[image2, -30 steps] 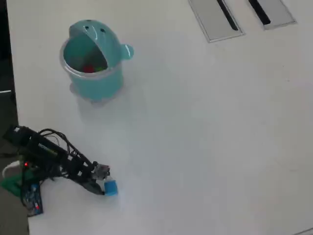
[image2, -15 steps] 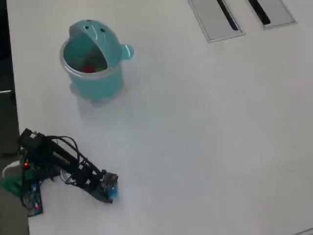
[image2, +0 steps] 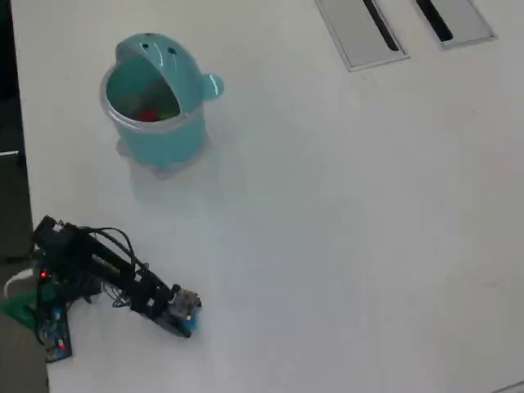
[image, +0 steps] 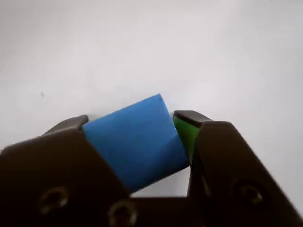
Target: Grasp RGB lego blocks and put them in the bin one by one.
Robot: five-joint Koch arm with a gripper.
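Black claw (image: 182, 142) fills the bottom of the wrist view, its two dark jaws reaching up from the lower edge with screw heads showing on each. Between them sits the blue block (image: 135, 142), tilted so one corner points up and to the right; the left jaw is at its left face and the right jaw, with a green pad (image: 184, 135) on its inner side, is at its right face. So the claw is closing around the blue block but doesn't hold it firmly yet. Behind them lies the plain white table (image: 151, 47).

From the overhead view, the arm (image2: 106, 274) stretches from its base at the lower left edge toward the right, cables looping over it, and the claw (image2: 187, 315) at its end shows a bit of blue, the block (image2: 188, 322), at its tip. It is over the table (image2: 344, 246), well apart from the bin.

That teal bin (image2: 160, 135) stands upright near the upper left, with a clear rim, a domed hood bearing two dark dots and a small knob on its right side. Inside it a red block (image2: 147, 115) and something yellow-green beside it (image2: 166, 115) can be made out. Two grey panels (image2: 348, 33) with black slots lie flat at the top right, far from everything else.
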